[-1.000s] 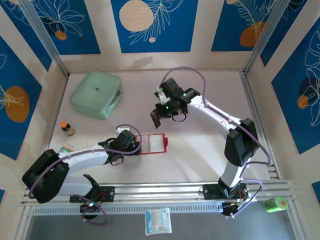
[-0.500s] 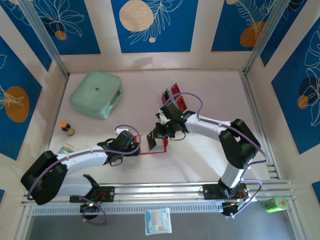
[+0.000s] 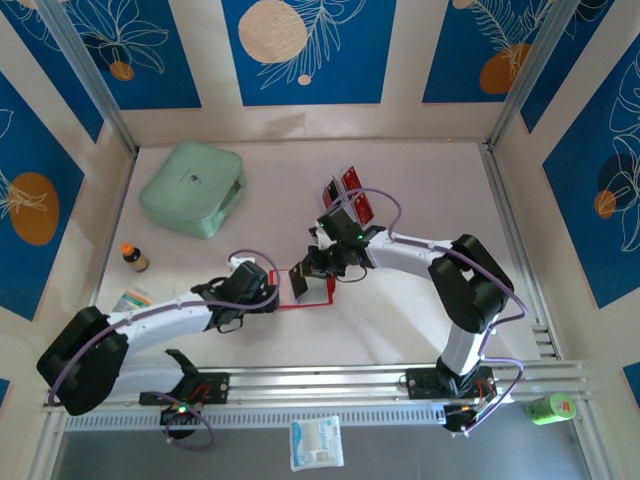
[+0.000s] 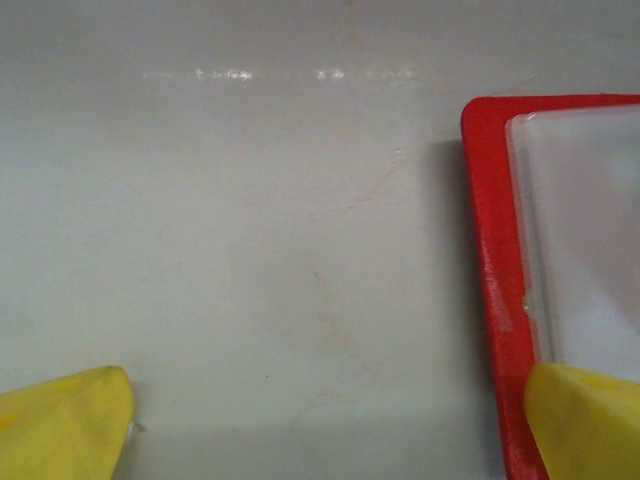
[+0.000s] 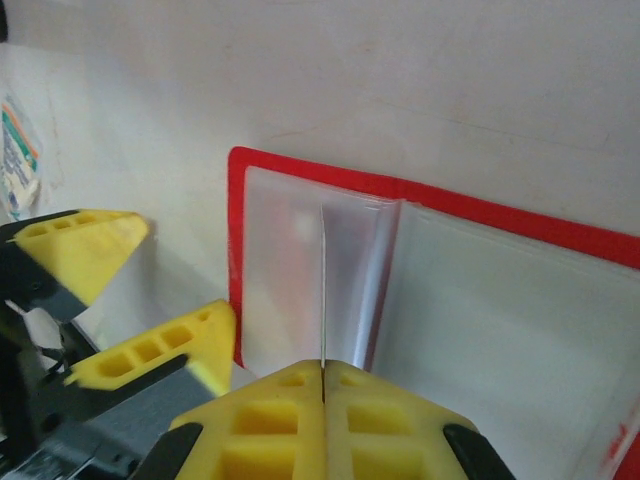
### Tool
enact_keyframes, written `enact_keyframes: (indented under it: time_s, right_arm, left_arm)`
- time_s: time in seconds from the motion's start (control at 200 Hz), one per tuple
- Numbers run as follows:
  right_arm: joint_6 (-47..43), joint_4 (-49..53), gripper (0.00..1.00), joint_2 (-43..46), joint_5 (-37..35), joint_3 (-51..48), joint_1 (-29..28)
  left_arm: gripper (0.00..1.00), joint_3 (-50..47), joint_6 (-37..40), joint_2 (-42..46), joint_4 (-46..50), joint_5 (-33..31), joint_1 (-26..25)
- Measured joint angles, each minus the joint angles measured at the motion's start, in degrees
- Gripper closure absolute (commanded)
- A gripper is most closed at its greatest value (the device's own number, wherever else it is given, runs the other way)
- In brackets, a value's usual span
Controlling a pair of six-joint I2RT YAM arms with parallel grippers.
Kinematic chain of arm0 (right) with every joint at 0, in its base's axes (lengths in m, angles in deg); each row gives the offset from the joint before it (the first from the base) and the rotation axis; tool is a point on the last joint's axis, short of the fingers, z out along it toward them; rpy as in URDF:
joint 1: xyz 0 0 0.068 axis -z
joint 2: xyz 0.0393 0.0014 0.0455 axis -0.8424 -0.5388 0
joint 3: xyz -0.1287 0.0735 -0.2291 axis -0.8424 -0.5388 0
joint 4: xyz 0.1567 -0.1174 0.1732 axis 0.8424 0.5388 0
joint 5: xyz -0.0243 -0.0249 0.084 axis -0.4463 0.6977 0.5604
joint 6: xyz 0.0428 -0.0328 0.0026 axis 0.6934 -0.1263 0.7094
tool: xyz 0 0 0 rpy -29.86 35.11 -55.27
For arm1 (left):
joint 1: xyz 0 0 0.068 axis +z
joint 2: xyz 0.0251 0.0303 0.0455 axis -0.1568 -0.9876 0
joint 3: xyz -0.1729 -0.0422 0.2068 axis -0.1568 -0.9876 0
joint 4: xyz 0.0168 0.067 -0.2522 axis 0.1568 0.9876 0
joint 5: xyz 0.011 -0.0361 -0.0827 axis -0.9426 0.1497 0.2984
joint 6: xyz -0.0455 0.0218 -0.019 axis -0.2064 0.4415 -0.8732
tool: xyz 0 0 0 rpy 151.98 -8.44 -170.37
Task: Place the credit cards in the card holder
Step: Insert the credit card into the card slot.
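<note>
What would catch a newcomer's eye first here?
Mid-table, the open red card holder with clear pockets lies flat. The right gripper, shut on a thin card held edge-on, hangs over those pockets, while the open left gripper straddles the holder's left edge. A mint-green case sits far left.

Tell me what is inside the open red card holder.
Clear plastic sleeves line the card holder. The right gripper, shut on a credit card, holds it upright at the centre fold. What lies beneath the gripper is hidden.

No legible text anywhere (print on the small packet (image 3: 131, 297) too blurred to read)
</note>
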Motion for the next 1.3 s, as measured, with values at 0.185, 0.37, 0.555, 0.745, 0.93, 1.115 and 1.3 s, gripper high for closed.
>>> enact_keyframes:
  time_s: [0.185,0.37,0.555,0.745,0.93,1.115,1.3]
  right_arm:
    - [0.0,-0.8,1.0,-1.2,0.0,-0.4,-0.1]
    - [0.0,-1.5,1.0,-1.3,0.0,-0.4,-0.5]
    - [0.0,-1.7,1.0,-1.3,0.0,-0.7,-0.6]
    - [0.0,-1.9,1.0,-1.3,0.0,-0.7,-0.6]
    - [0.4,-2.0,1.0,-1.3,0.0,-0.7,-0.6]
    - [0.7,-2.4,1.0,-1.2,0.9,-0.7,-0.4]
    - [1.3,-3.0,1.0,1.6,1.8,-2.1,1.2]
  left_arm:
    - [0.0,2.3,0.0,0.3,0.9,0.0,0.0]
    - [0.0,3.9,0.1,-1.3,0.5,0.2,0.0]
    - [0.0,4.2,0.0,-3.8,-0.2,0.8,0.0]
    - [0.0,4.2,0.1,-5.1,-1.1,1.4,0.0]
    - [0.0,4.2,0.1,-6.2,-1.7,1.4,0.0]
    - [0.0,4.1,0.1,-7.2,-2.1,1.4,0.0]
    - [0.0,3.7,0.1,-7.3,-2.3,1.3,0.0]
